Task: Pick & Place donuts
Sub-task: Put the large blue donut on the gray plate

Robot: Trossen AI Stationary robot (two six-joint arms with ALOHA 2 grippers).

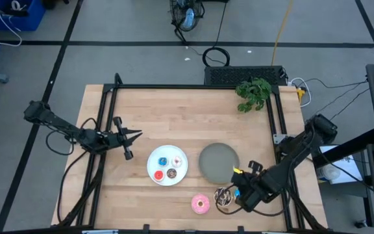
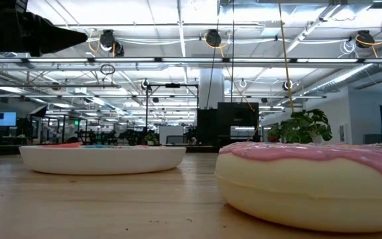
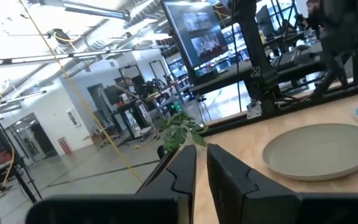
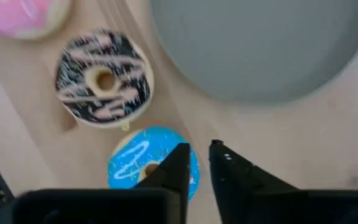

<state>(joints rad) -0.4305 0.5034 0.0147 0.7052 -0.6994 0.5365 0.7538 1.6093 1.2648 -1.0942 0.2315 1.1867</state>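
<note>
Four tiny donuts, blue (image 1: 163, 160), white-pink (image 1: 177, 160), red (image 1: 158, 174) and brown (image 1: 172, 173), lie on the white plate (image 1: 153, 156). The pink donut (image 1: 200, 204) (image 4: 23, 15), the chocolate donut (image 1: 223, 197) (image 4: 102, 78) and the bright blue donut (image 4: 138, 163) lie flat on the table near its near edge. My right gripper (image 4: 197, 158) is slightly open and stands over the blue donut's edge, beside the grey plate (image 1: 219, 161) (image 4: 260, 43). My left gripper (image 1: 137, 135) (image 3: 201, 165) is slightly open and waits left of the white plate, above the table. My right gripper points down at the blue donut's rim (image 4: 166, 155). One finger (image 4: 178, 163) covers that rim in the wrist view, but it stands above the donut and does not touch it. The donut lies flat on the table.
A small green plant (image 1: 253, 93) (image 2: 304, 126) stands at the table's far right corner. A black frame (image 1: 193, 86) runs along the table's far, left and right edges. The low view has the pink donut (image 2: 310, 179) close up and the white plate (image 2: 101, 159) behind it.
</note>
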